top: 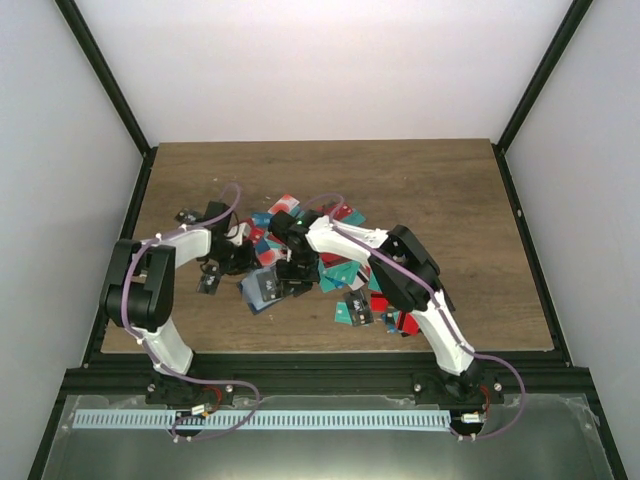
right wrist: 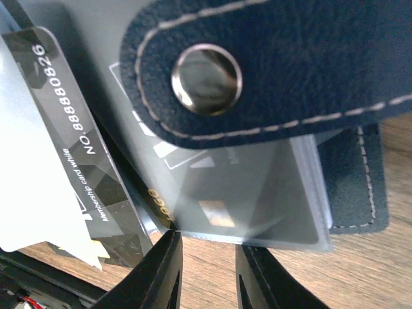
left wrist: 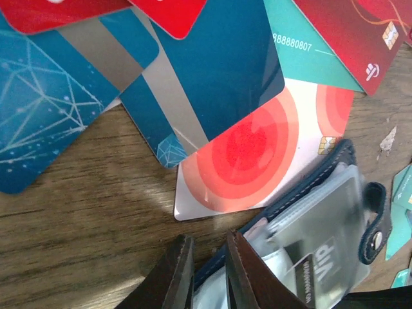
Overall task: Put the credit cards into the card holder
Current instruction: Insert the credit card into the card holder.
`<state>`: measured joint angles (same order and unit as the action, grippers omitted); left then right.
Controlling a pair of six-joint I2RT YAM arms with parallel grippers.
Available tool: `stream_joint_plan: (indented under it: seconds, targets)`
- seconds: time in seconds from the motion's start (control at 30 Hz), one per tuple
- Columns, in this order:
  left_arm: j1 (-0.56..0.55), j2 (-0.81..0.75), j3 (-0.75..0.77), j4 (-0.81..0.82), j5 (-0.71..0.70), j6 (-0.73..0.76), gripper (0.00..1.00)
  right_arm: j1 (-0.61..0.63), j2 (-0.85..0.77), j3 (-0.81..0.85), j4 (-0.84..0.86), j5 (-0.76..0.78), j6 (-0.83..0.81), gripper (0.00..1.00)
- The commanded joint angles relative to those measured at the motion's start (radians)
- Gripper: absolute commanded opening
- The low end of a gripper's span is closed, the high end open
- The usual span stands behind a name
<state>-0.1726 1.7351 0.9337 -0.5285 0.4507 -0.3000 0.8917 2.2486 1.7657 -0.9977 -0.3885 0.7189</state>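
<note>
The credit cards [top: 335, 270] lie in a loose heap mid-table. The card holder [top: 264, 289] lies open at the heap's near-left side. My left gripper [top: 243, 262] [left wrist: 207, 254] is slightly open at the card holder's stitched navy edge [left wrist: 315, 177]. Beyond it lie a white-and-red card [left wrist: 251, 154], blue cards [left wrist: 219, 64], a teal one [left wrist: 302, 51] and a red one [left wrist: 347, 32]. My right gripper [top: 291, 274] [right wrist: 207, 257] stands slightly open, its tips at the edge of a clear sleeve with a black card [right wrist: 257, 193] inside. The snap strap [right wrist: 290, 71] lies across it. Another black card [right wrist: 84, 161] sticks out left.
More cards [top: 352, 310] lie near the right arm's elbow. Small black pieces [top: 187, 215] [top: 208, 283] sit left of the heap. Dark frame rails [top: 520, 220] border the wooden table [top: 420, 180], and white walls rise behind it.
</note>
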Motion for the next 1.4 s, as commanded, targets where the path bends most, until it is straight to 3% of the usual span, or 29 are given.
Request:
stream_joint_plan:
  seconds: [0.0, 0.27, 0.47, 0.63, 0.87, 1.03, 1.37]
  targets:
    - [-0.005, -0.007, -0.074, -0.007, 0.016, -0.024, 0.17, 0.004, 0.048, 0.070, 0.008, -0.040, 0.013, 0.26]
    - [-0.004, -0.134, -0.107, -0.059, -0.097, -0.079, 0.18, 0.007, 0.036, 0.037, 0.031, -0.091, 0.024, 0.26]
    - [0.018, -0.292, -0.076, -0.148, -0.253, -0.155, 0.23, 0.006, -0.030, -0.038, 0.040, -0.092, -0.044, 0.26]
    - [0.039, -0.404, -0.103, -0.211, -0.298, -0.219, 0.23, 0.005, -0.107, -0.066, 0.059, -0.081, -0.113, 0.29]
    - [0.042, -0.448, -0.213, -0.229, -0.295, -0.301, 0.17, 0.006, -0.115, 0.013, 0.050, 0.009, -0.196, 0.26]
    - [0.042, -0.396, -0.275, -0.157, -0.244, -0.333, 0.09, 0.007, -0.078, 0.050, 0.079, 0.060, -0.226, 0.13]
    - [0.032, -0.387, -0.367, -0.080, -0.196, -0.388, 0.06, 0.040, 0.000, 0.096, 0.079, 0.103, -0.280, 0.04]
